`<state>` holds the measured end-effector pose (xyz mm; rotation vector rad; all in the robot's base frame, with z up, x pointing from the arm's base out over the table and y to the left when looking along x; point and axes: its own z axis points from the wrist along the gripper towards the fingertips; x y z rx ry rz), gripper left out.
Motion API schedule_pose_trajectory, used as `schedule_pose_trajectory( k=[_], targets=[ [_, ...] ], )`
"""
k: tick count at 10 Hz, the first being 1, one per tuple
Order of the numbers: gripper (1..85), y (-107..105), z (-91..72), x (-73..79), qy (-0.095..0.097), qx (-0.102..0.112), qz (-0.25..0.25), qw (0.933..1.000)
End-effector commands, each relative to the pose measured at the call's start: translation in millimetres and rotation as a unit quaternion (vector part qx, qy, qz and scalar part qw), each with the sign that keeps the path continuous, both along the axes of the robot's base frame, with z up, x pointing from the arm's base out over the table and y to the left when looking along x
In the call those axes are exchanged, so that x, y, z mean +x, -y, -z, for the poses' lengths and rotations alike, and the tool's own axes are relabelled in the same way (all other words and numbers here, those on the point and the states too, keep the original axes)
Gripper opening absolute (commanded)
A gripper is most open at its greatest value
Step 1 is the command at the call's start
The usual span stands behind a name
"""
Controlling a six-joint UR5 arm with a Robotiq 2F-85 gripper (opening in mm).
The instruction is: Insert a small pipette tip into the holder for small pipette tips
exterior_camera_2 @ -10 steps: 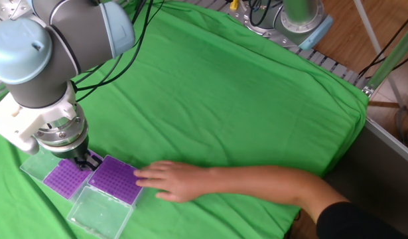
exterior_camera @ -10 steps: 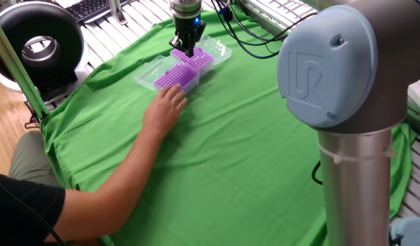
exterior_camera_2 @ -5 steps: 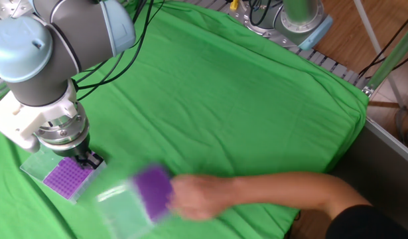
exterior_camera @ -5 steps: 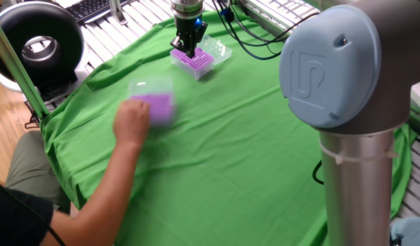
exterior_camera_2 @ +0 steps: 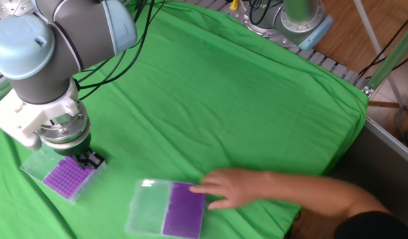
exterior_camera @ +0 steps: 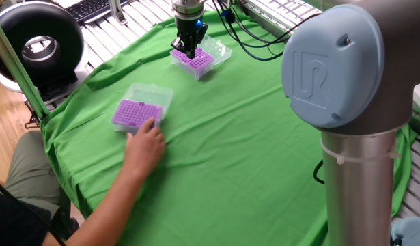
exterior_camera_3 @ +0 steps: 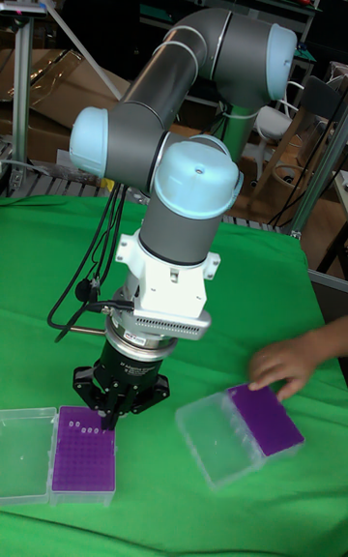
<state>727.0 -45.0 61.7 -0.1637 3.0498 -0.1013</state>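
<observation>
Since the earlier frame, a person's hand [exterior_camera: 145, 145] has dragged the second purple rack [exterior_camera: 136, 114] well away. Remaining holder [exterior_camera_3: 84, 449] sits directly under the gripper [exterior_camera_3: 108, 414], whose fingers point straight down; whether they pinch a tip cannot be told.

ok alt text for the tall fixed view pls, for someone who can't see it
A grey and blue robot arm points its gripper straight down over a purple tip rack with an open clear lid, on a green cloth. To the right, a person's hand touches a second purple rack, which lies apart from the first.
</observation>
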Motion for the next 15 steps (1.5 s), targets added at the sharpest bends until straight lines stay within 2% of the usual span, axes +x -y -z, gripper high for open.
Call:
schedule_pose_trajectory(
  k=[1, 2, 3, 4, 6, 7, 9, 15],
  targets=[
    [1.0, -1.7, 0.1, 0.5, 0.003, 0.008, -0.001, 1.0000],
    [1.0, -1.9, 0.1, -8.3, -0.014, 0.008, -0.007, 0.9998],
    [9.7, -0.7, -0.1, -15.3, -0.028, 0.007, -0.018, 0.9994],
    [15.0, 0.7, -0.3, -18.4, -0.034, 0.005, -0.025, 0.9991],
    [20.3, 1.0, 1.6, -21.9, -0.036, 0.008, -0.035, 0.9987],
    [25.7, 0.5, 5.2, -20.3, -0.029, 0.016, -0.040, 0.9987],
    [26.7, 2.0, 2.6, -22.9, -0.037, 0.009, -0.035, 0.9986],
    [26.3, 1.1, 1.0, -25.3, -0.040, 0.009, -0.034, 0.9986]
  ],
)
